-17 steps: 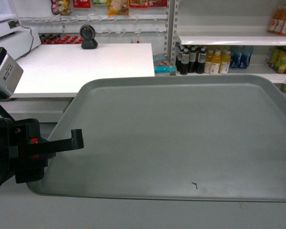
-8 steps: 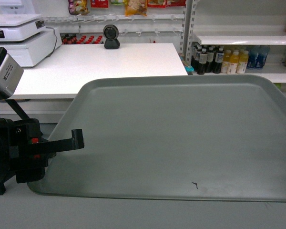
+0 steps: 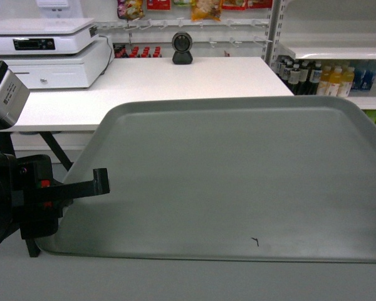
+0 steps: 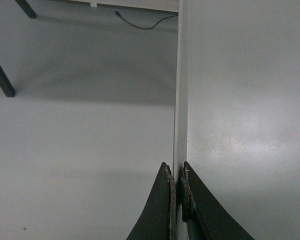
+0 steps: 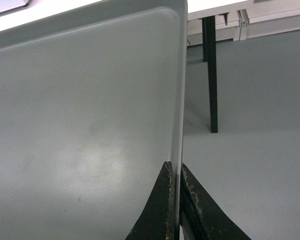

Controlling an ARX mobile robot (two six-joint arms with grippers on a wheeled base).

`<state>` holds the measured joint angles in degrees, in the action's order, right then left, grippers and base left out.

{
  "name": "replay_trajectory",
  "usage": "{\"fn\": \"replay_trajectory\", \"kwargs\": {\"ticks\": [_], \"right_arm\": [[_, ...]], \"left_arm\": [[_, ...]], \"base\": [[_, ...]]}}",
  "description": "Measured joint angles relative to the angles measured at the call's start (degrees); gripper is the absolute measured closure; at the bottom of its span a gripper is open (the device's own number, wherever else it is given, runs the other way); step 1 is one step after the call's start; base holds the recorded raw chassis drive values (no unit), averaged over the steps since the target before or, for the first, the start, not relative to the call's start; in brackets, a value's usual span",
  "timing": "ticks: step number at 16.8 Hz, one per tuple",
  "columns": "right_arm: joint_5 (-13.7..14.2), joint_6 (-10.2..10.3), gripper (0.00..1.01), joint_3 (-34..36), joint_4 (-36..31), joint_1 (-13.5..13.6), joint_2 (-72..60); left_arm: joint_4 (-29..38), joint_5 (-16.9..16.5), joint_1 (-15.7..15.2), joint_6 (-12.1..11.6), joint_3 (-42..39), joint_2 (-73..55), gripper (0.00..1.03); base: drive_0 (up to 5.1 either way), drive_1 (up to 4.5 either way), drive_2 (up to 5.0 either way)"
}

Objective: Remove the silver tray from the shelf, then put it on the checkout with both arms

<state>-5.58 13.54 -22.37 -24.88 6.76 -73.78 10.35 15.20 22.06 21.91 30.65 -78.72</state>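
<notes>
Right hand [image 5: 177, 200] at bottom centre, its two dark, scuffed fingers [image 5: 162, 210] pinched onto the raised rim of the silver tray [image 5: 85, 115]. Tray fills the left of view, its rounded corner at top. Beyond the rim: grey floor [image 5: 250, 150], one dark bench leg [image 5: 211, 75] standing upright.

The silver tray [image 3: 238, 175] looks matt grey-green and smooth, with a soft sheen and one small dark scratch. The checkout tabletop [image 3: 175, 78] is plain smooth white, and the cash register [image 3: 47, 53] looks like white plastic. Both end effectors, left [image 4: 177, 200] and right [image 5: 177, 200], have matt black fingers with scuffed, worn edges.
</notes>
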Motion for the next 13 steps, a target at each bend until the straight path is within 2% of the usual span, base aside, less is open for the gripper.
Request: {"fn": "replay_trajectory", "kwargs": {"ticks": [13], "right_arm": [[0.2,0.4,0.98,0.0,0.3,0.3,0.1]], "left_arm": [[-0.1,0.0,-0.2,-0.1,0.0,0.1,1.0]], "base": [[-4.9,2.56,2.6]]}}
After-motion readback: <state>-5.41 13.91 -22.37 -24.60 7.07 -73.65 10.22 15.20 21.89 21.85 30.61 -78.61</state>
